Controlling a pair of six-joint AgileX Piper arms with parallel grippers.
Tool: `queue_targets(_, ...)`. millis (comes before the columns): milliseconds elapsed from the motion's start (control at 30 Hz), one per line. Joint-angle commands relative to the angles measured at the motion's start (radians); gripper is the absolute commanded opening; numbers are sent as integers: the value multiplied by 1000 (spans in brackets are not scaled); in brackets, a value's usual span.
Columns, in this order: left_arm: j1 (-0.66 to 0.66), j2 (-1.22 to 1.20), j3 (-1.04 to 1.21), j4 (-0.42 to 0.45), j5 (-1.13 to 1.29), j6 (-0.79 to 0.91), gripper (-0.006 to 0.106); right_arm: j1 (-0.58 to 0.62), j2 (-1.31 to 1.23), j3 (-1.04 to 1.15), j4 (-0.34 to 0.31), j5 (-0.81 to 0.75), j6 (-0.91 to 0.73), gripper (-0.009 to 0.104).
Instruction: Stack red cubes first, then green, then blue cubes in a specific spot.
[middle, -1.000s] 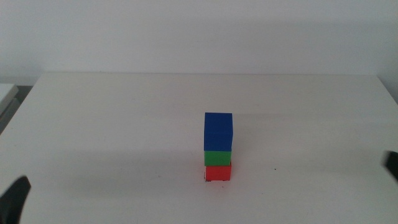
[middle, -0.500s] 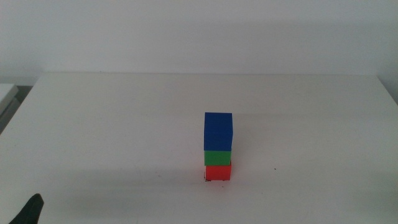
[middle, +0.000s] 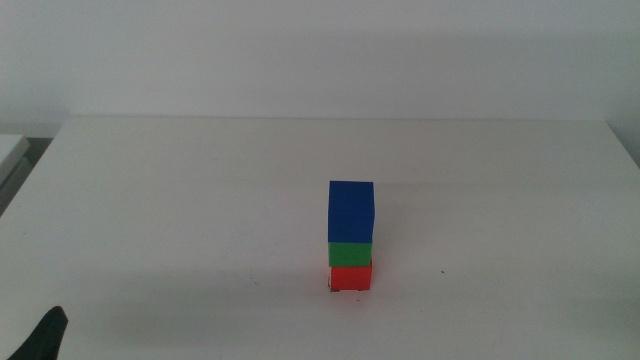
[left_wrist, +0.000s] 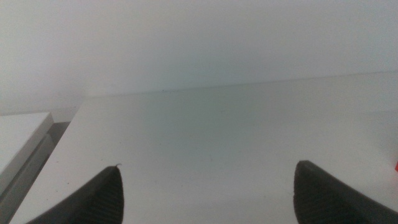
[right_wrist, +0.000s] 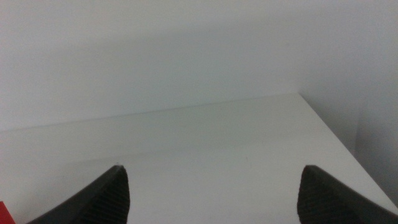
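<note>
Middle view: I see a three-cube stack on the white table (middle: 180, 200), slightly right of centre and toward the near side. Red cube (middle: 351, 277) at the bottom, green cube (middle: 350, 254) on it, blue cube (middle: 350, 211) on top, faces roughly aligned, tower upright. A tiny black corner mark (middle: 331, 289) shows at the red cube's near-left foot, so the base sits on the marked spot; the rest of the mark is covered. A lone black speck (middle: 442, 271) sits on the table to the right of the stack, apart from it. Nothing touches or blocks the stack. Only a dark tip of the left pincer (middle: 45, 338) shows at the bottom-left corner, well apart from the cubes. Right arm is out of this view.

Left wrist view: left pincer (left_wrist: 208, 199) hangs over bare table, jaws spread wide, nothing between them. A sliver of red shows at the frame edge beside one jaw.

Right wrist view: right pincer (right_wrist: 211, 199) likewise released, jaws wide apart, empty, over bare table near its far corner. A bit of red at the frame edge.

Versus earlier: stack unchanged. A second ago the right pincer still showed at the right edge and the left one showed more; both have pulled back.
</note>
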Motion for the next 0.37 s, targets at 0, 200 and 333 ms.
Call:
queue_targets(0,0,-4,1,4,-13,-1,94,-6,-5,4,-3,-19,-3,81)
queue_targets(200,0,-4,1,11,-16,-1,94,-6,-5,4,-3,-19,-3,81)
queue_targets(333,0,-4,1,11,-16,-3,94,-6,-5,4,-3,-19,-3,81)
